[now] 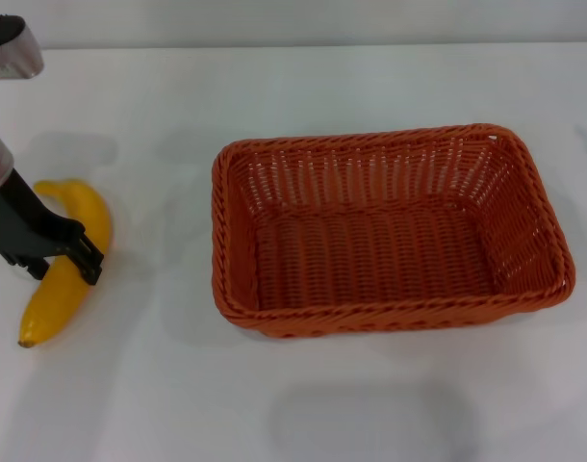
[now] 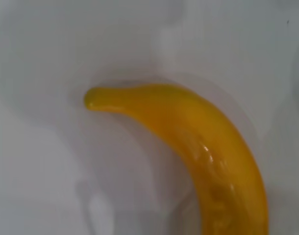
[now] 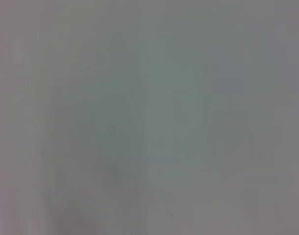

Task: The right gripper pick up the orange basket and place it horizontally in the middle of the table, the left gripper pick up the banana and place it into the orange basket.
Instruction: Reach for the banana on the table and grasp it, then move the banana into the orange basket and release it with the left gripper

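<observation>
The left tool (image 1: 58,252) sits down over the banana (image 1: 72,274) near the surface's (image 1: 159,385) left edge, still open around its middle. Squeeze gently, lift straight, then lower it into the basket (image 1: 390,231).

A rounded grey metallic part of the left arm shows at the far left corner, partly cut off

Table (image 1: 303,87) carries two items. The orange basket (image 1: 390,226) sits upright on the table, right of centre, long side running left to right, interior holding nothing. The banana (image 1: 77,241) lies flat on the table at the far left, well apart from the basket, its length running near to far. The left gripper (image 1: 63,255) is positioned directly over the banana's midsection, crossing it. Part of the left arm shows at the far left rear corner, behind the banana.
</observation>
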